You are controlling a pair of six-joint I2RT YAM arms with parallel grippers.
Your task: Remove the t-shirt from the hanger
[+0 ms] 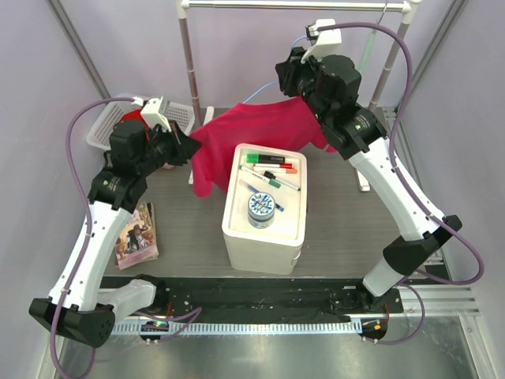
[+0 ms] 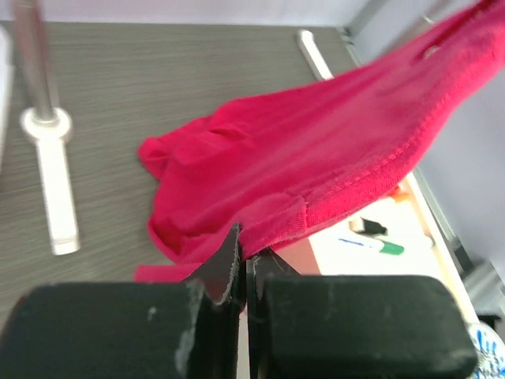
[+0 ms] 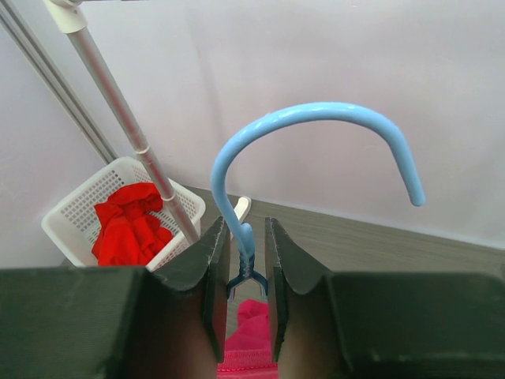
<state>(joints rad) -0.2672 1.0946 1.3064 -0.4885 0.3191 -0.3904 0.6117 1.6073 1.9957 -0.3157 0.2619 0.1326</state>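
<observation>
The pink-red t-shirt hangs stretched in the air between my two grippers, above the table and behind the white box. My left gripper is shut on the shirt's hem, seen up close in the left wrist view, where the shirt spreads away to the upper right. My right gripper holds the light blue hanger by its neck, with the jaws on either side. The hook is free in the air, off the rail. Shirt fabric shows below the jaws.
A white box with markers and a tape roll sits in front of the shirt. A white basket of red cloth stands at the back left. A book lies at the left. The rack's rail and poles stand behind.
</observation>
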